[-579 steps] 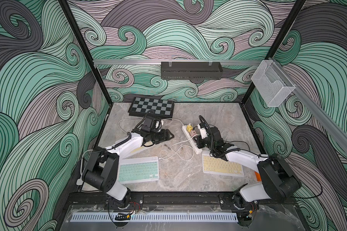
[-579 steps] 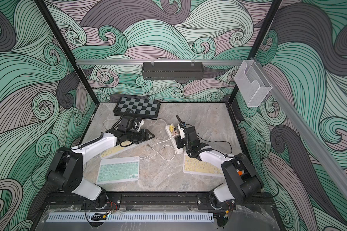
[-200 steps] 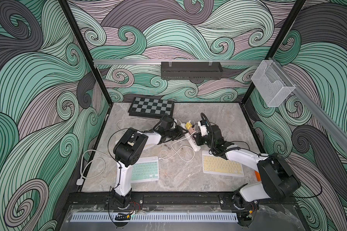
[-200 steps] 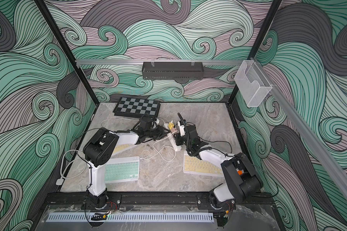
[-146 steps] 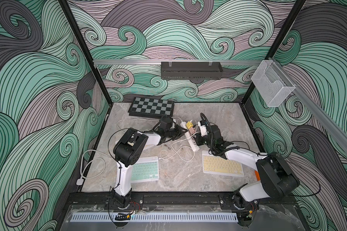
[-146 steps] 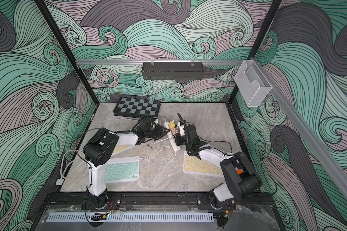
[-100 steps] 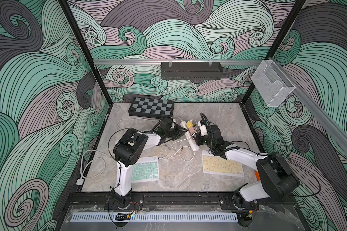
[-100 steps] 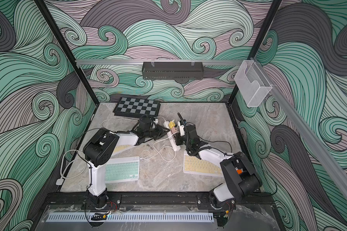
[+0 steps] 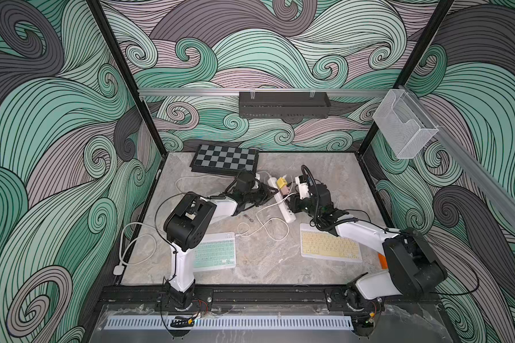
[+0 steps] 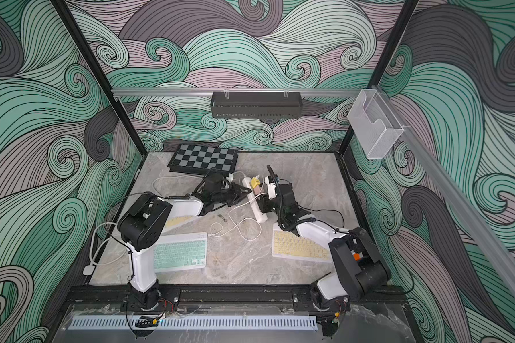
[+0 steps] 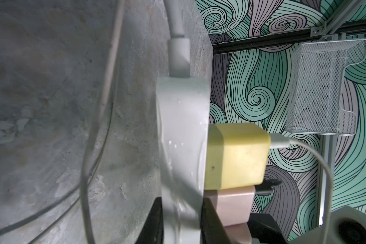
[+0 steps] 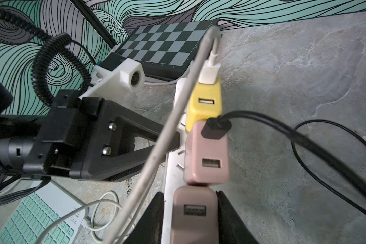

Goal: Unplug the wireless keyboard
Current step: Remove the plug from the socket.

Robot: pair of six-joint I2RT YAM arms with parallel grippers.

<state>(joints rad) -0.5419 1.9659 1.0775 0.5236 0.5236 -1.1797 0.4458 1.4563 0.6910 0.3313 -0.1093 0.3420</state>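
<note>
Three chargers point(image 12: 206, 156) on one strip point(image 11: 182, 126); left jaws clamp it, right jaws' grip unclear.

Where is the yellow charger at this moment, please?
In both top views the yellow charger sits mid-table, plugged into the white power strip near its far end, next to a pink charger, close to the right corner of the chessboard.

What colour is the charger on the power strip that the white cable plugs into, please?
Yellow; the USB charger shows best in the right wrist view.
</note>
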